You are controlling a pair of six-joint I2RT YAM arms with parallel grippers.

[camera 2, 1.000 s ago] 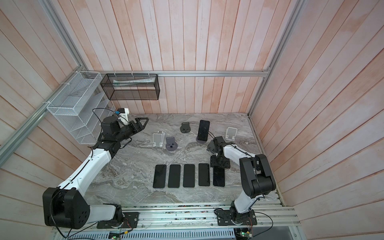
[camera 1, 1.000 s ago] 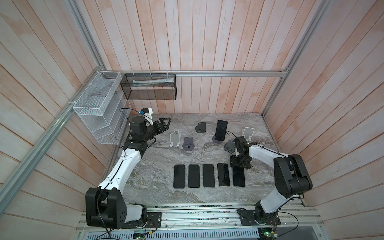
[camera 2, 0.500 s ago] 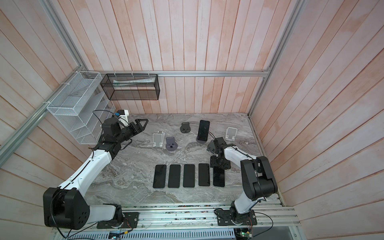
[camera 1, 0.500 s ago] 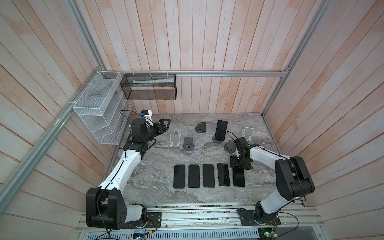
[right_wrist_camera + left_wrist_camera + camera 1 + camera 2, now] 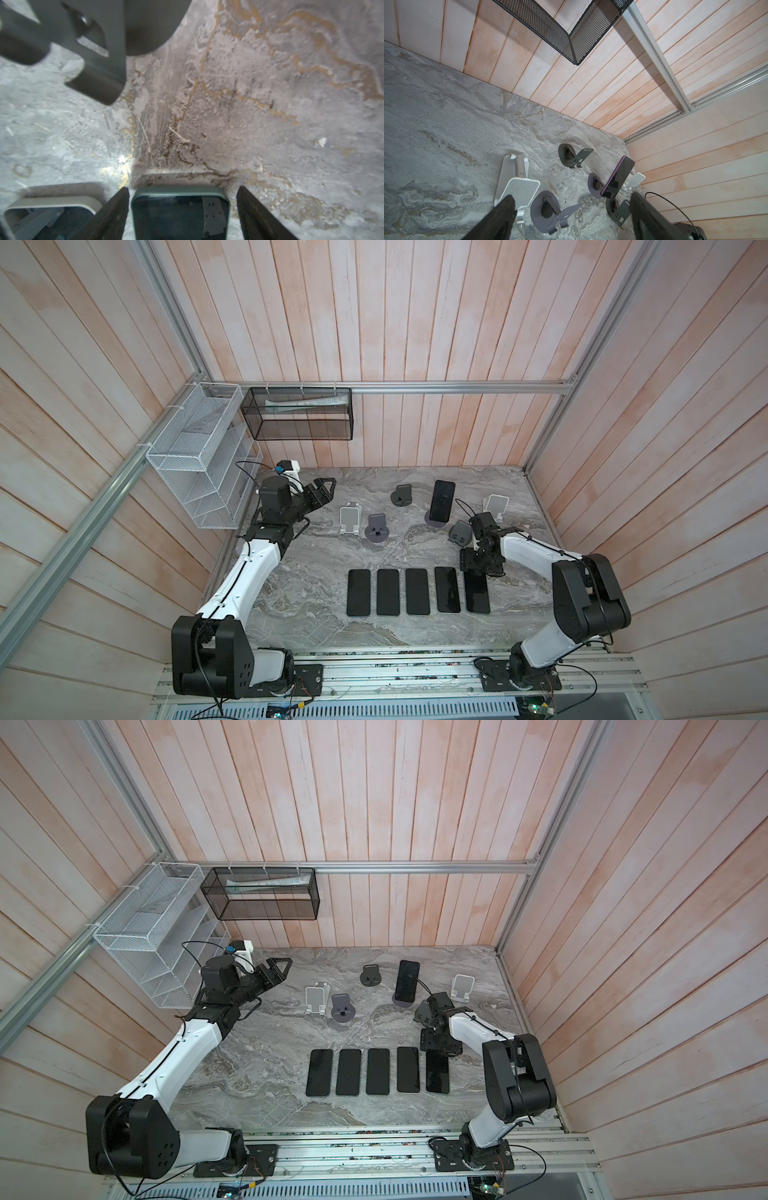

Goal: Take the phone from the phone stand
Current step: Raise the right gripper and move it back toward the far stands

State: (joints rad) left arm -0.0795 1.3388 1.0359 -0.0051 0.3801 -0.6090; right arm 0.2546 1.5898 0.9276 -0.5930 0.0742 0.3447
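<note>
Two left fingers [image 5: 502,216] stand wide apart in my left wrist view, gripping nothing; the phone [image 5: 618,176] leans upright on its round phone stand [image 5: 591,181], well beyond them. From the right wrist, my right fingers [image 5: 114,214] are spread either side of a flat phone [image 5: 180,216] on the worktop [image 5: 249,104], not clamping it. Both top views show the propped phone farther out than the right fingers, clear of them.
</note>
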